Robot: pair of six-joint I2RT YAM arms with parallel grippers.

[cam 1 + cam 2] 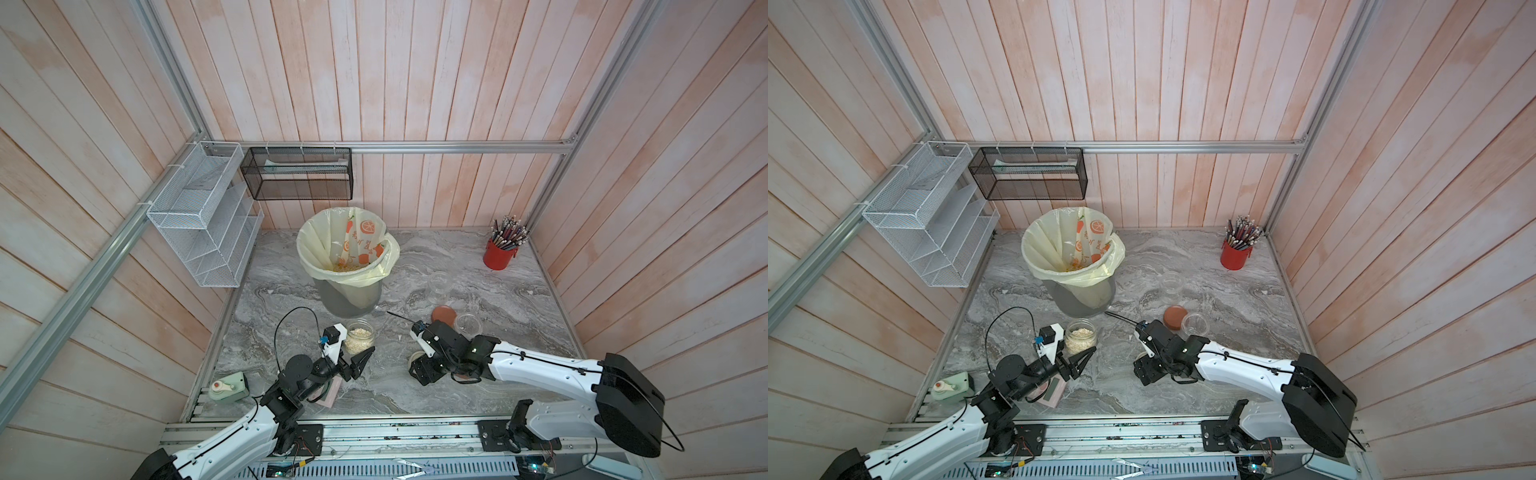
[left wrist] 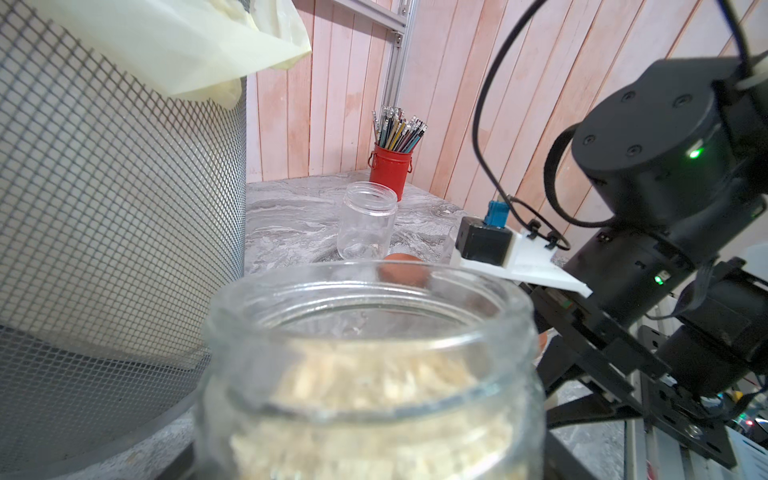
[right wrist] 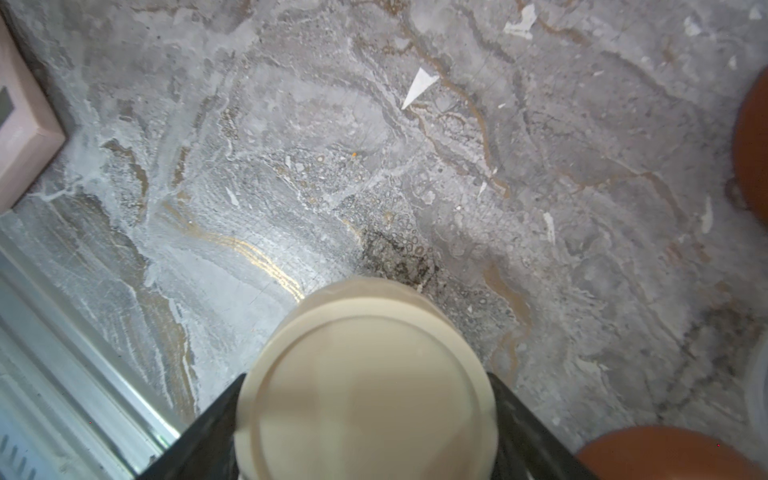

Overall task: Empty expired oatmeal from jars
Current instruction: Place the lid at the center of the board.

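Observation:
An open clear jar (image 1: pixel 360 338) (image 1: pixel 1081 336) mostly full of pale oatmeal (image 2: pixel 374 399) stands on the marble table just in front of the bin. My left gripper (image 1: pixel 362 352) (image 1: pixel 1081 353) is shut on its lower body, and in the left wrist view the jar (image 2: pixel 370 316) fills the foreground. My right gripper (image 1: pixel 417 360) (image 3: pixel 365 415) is shut on a cream lid (image 3: pixel 365 386), held low over the table to the jar's right. Two empty lidless jars (image 1: pixel 439 283) (image 1: pixel 467 324) stand further right. Beside them lies a terracotta lid (image 1: pixel 444 316).
The grey mesh bin (image 1: pixel 347 299) with a cream orange-print liner (image 1: pixel 320 245) holds yellowish kernels at its bottom. A red pencil cup (image 1: pixel 498 253) stands at the back right. A pink scale (image 1: pixel 330 397) and a green timer (image 1: pixel 228 386) sit near the front left edge.

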